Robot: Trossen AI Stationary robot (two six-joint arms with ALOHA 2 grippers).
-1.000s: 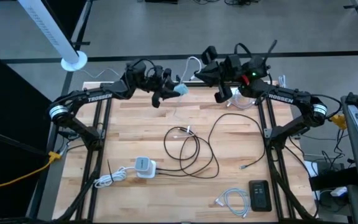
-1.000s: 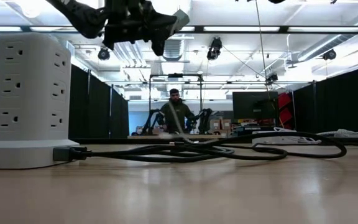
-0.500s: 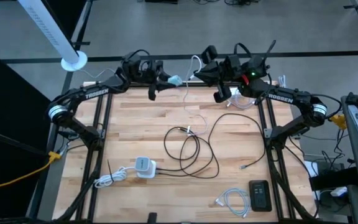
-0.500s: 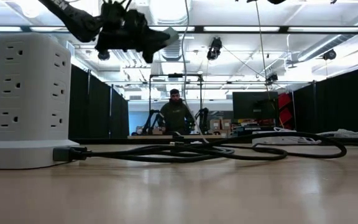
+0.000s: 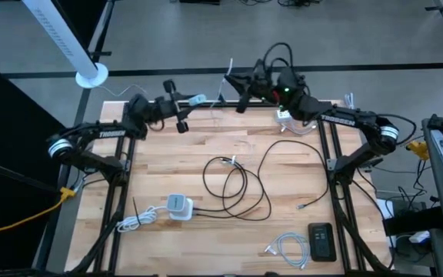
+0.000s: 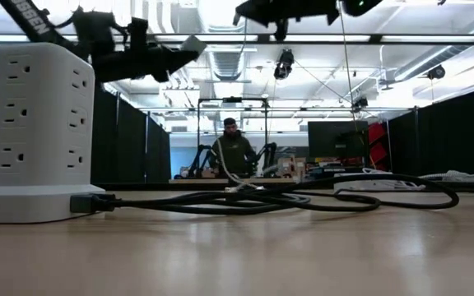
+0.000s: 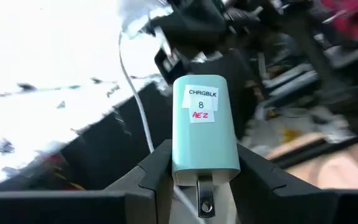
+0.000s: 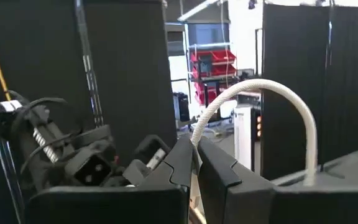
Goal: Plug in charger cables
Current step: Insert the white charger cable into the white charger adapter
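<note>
One black cable mid-table; power strip, phone nearby

One camera looks straight down on the worktop; another sits level on it — both share the black cable.

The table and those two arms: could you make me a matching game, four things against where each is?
Things:
1. teal charger block
2. white cable
3. black cable
4. phone

Places:
A. looped mid-table
B. lying at the table's near right corner
C. pinched in the right gripper
D. held in the left gripper, prongs toward the camera

Pairs: 1-D, 2-C, 3-A, 4-B
</note>
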